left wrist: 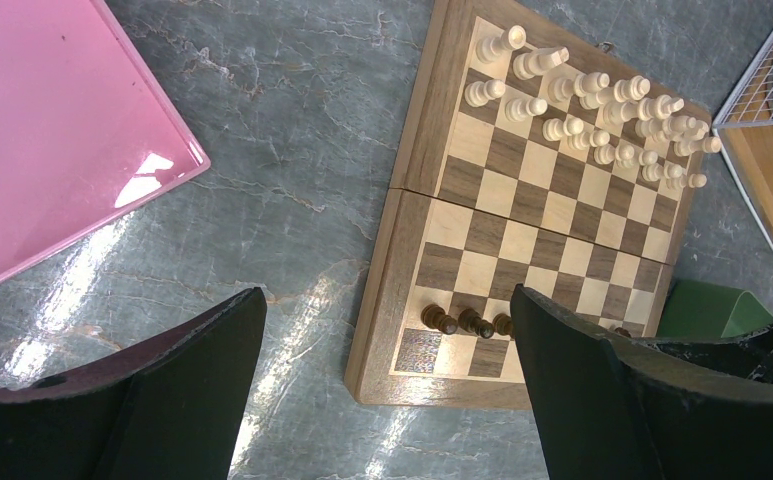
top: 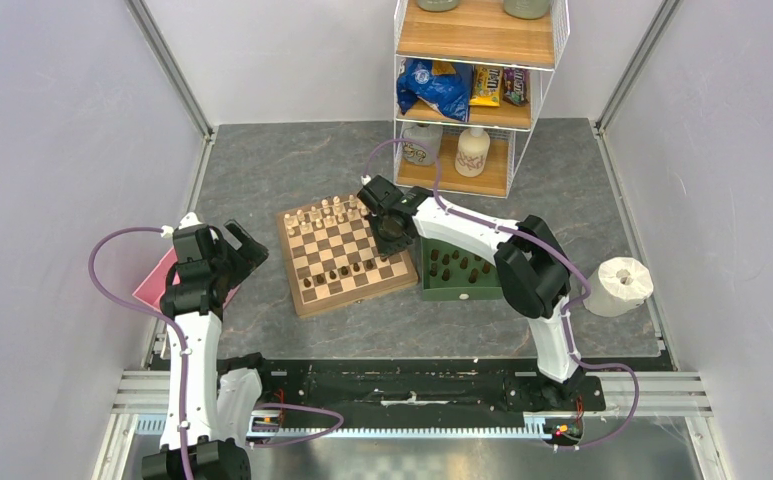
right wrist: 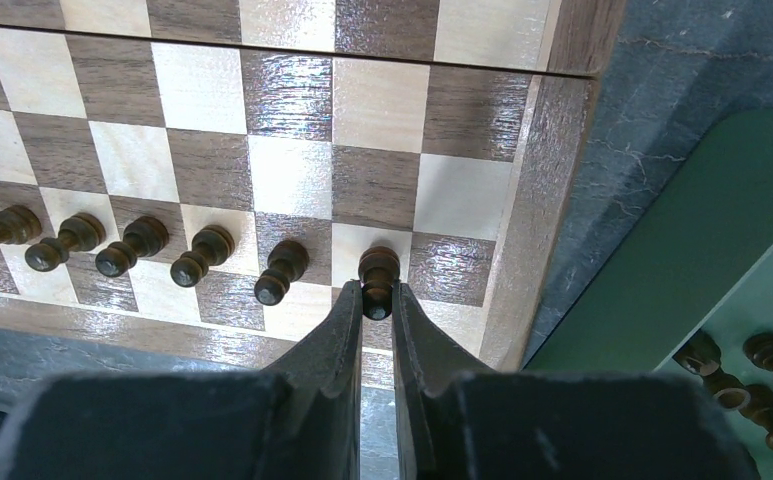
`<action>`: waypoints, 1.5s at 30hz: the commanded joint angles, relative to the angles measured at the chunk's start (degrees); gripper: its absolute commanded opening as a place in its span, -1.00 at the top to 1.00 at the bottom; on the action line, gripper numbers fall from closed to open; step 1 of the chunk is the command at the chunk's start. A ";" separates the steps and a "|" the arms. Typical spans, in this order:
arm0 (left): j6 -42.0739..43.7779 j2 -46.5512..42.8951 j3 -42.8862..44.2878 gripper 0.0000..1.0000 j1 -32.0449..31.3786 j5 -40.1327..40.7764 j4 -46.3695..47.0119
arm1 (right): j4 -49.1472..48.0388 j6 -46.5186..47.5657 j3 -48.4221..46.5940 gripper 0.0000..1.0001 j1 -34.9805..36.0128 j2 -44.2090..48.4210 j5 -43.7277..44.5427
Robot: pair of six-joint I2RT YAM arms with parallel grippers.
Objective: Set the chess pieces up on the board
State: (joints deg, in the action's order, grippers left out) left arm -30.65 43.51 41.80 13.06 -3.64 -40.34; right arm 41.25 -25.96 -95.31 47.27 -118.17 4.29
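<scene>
Right wrist view: noted right hand (right wrist: 377, 303) pinched narrow on the head of one dark pawn (right wrist: 378, 268). Held upright over a light square of the board (right wrist: 554, 150), second row in from the near border. Cannot tell whether seated or just clear of the wood. Lined up with a row of dark pawns (right wrist: 202, 258) to one side. One bare square left toward the side border. Spotted more dark pieces (right wrist: 752, 365) in the green tray (right wrist: 662, 260) just beside the board.

Top external view: found left hand (top: 237, 245) spread wide, holding nothing, parked off the board's left side above the bench (top: 262, 170) and near a pink tray (top: 152, 285). Logged cream pieces (top: 324, 212) filling the two far rows.

Handling, judged not measured:
- Turned wood, so light and stiff; glossy finish, likely slick.
- Small round head, little purchase; apt to pivot or squirt out under an off-centre pinch.
- Better taken at the neck just below the head, with fingers square to the stem.
- Narrow base, easily tipped; with a neighbour this close, best released gently and cleared straight up.
- Not fragile; a short drop unlikely to harm it, more likely to send it rolling.

Progress, judged: pawn row nearly full; nearest row bare where visible.
</scene>
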 commanded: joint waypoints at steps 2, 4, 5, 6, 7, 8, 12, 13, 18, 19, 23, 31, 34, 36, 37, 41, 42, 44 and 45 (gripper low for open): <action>-0.92 -0.45 -0.17 -0.98 0.39 -1.46 1.53 | -0.48 -0.62 -2.26 0.64 0.46 -0.58 -0.69; -0.90 -0.44 -0.18 -0.98 0.39 -1.46 1.58 | -0.48 -0.68 -2.28 0.64 0.58 -0.66 -0.67; -0.92 -0.46 -0.19 -0.98 0.39 -1.50 1.63 | -0.50 -0.55 -2.33 0.64 0.55 -0.73 -0.80; -0.90 -0.44 -0.16 -0.98 0.39 -1.46 1.58 | -0.49 -0.59 -2.36 0.64 0.55 -0.70 -0.98; -0.90 -0.48 -0.15 -0.98 0.39 -1.47 1.56 | -0.47 -0.58 -2.39 0.64 0.65 -0.74 -1.16; -0.90 -0.45 -0.21 -0.98 0.39 -1.46 1.58 | -0.46 -0.45 -2.40 0.63 0.64 -0.79 -1.29; -0.90 -0.45 -0.23 -0.98 0.39 -1.46 1.57 | -0.43 -0.46 -2.28 0.63 0.81 -0.80 -1.43; -0.92 -0.51 -0.22 -0.98 0.39 -1.46 1.57 | -0.49 -0.47 -2.32 0.63 0.81 -0.90 -1.30; -0.90 -0.45 -0.21 -0.98 0.48 -1.46 1.55 | -0.48 -0.51 -2.35 0.59 0.81 -1.60 -1.09; -0.92 -0.52 -0.20 -0.98 0.43 -1.46 1.58 | -0.47 -0.58 -2.38 0.57 0.86 -1.64 -0.98; -0.90 -0.52 -0.18 -0.98 0.48 -1.46 1.58 | -1.10 -0.54 -1.95 0.53 0.81 -1.73 0.66; -0.90 -0.44 -0.18 -0.98 0.56 -1.46 1.58 | -1.61 -0.50 -2.00 0.17 0.81 -0.13 0.44; -0.90 -0.48 -0.16 -0.98 0.55 -1.46 1.58 | -1.61 -0.41 -1.72 0.12 0.81 2.08 1.56; -0.91 -0.47 -0.22 -0.98 0.52 -1.46 1.58 | -1.79 -0.37 -0.94 0.10 0.81 4.76 3.70; -0.90 -0.46 -0.18 -0.98 0.56 -1.46 1.61 | -2.12 -0.17 -0.08 0.09 0.81 6.69 5.29; -0.90 -0.44 -0.22 -0.98 0.56 -1.49 1.53 | -3.07 1.05 3.76 -0.01 -0.45 13.75 11.22; -0.90 -0.48 -0.21 -0.98 0.56 -1.51 1.58 | -3.26 1.03 5.20 -0.02 -1.72 15.66 11.69; -0.90 -0.50 -0.21 -0.98 0.55 -1.56 1.62 | -3.85 0.28 8.26 -0.02 -4.98 18.36 10.95; -0.90 -0.58 -0.22 -0.98 0.56 -1.55 1.60 | -4.10 -0.22 10.05 -0.02 -6.70 19.51 10.31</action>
State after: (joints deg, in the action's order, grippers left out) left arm -30.65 43.51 41.80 13.17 -3.66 -40.32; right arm 39.62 -25.65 -89.58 46.33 -105.73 11.33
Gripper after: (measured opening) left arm 0.991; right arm 0.510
